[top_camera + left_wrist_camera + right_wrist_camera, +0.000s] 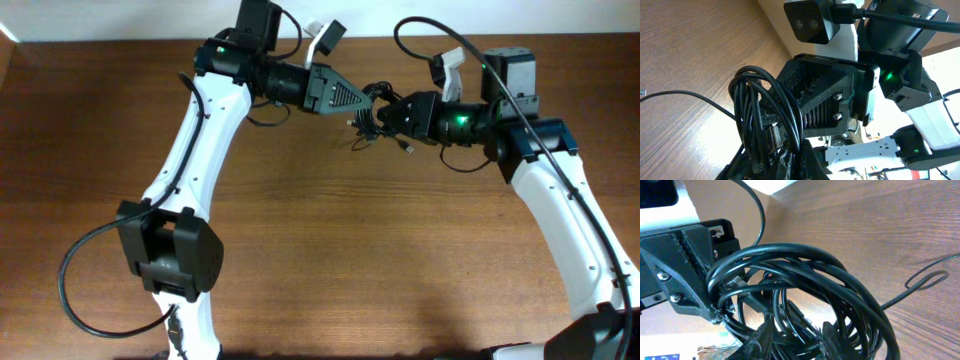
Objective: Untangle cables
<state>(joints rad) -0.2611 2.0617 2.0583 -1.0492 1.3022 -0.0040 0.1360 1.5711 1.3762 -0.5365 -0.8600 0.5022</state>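
The cables [372,112] are a knot of thin black cords held above the table at the back middle, between both grippers. My left gripper [362,101] comes in from the left and is shut on the bundle. My right gripper [386,116] comes in from the right and is part open at the same bundle. In the left wrist view the cable loops [765,115] rise from my left fingers [790,167], right against the right gripper's black jaw. In the right wrist view the coils [810,290] fill the space over my right fingers [795,345]. Loose ends hang above the table [408,147].
The wooden table [350,260] runs out in front of both arms. A thin loose cord loop [926,279] hangs above the wood in the right wrist view. Another strand [680,94] trails over the table in the left wrist view. Thick arm cables [75,290] hang at the front left.
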